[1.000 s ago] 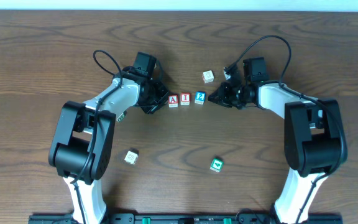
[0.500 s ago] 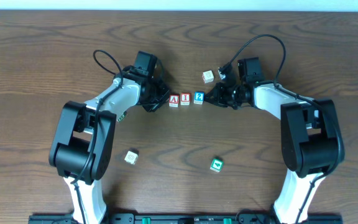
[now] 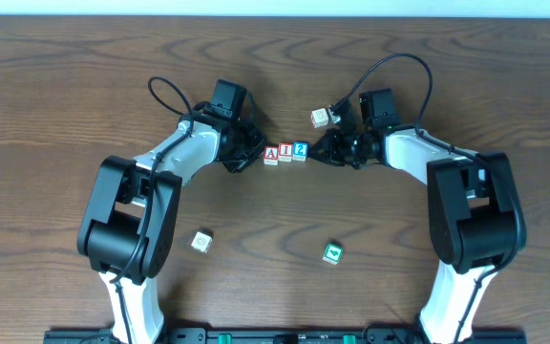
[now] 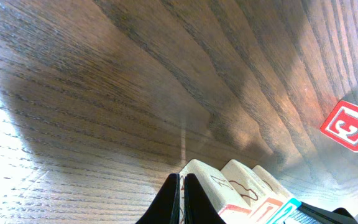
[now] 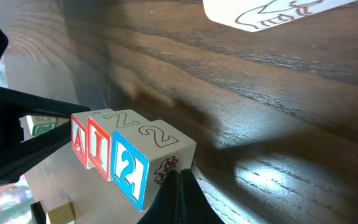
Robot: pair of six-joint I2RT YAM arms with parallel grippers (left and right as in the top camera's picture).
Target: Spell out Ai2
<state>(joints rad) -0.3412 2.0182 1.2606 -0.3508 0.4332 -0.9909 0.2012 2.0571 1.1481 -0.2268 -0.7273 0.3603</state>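
Note:
Three letter blocks stand touching in a row at the table's middle: a red A block (image 3: 270, 154), a red I block (image 3: 285, 152) and a blue 2 block (image 3: 300, 150). They also show in the right wrist view: A (image 5: 79, 140), I (image 5: 99, 148), 2 (image 5: 128, 170). My left gripper (image 3: 253, 153) is shut and empty, its tips against the A block's left side (image 4: 180, 200). My right gripper (image 3: 317, 150) is shut and empty, its tips against the 2 block's right side (image 5: 179, 193).
A cream block (image 3: 321, 117) lies behind the right gripper. A green block (image 3: 332, 253) and another cream block (image 3: 201, 241) lie nearer the front. A red-faced block (image 4: 350, 127) shows in the left wrist view.
The right gripper pushed the 2 block left until it met the I block. The left gripper moved right against the A block. The row is now closed up.

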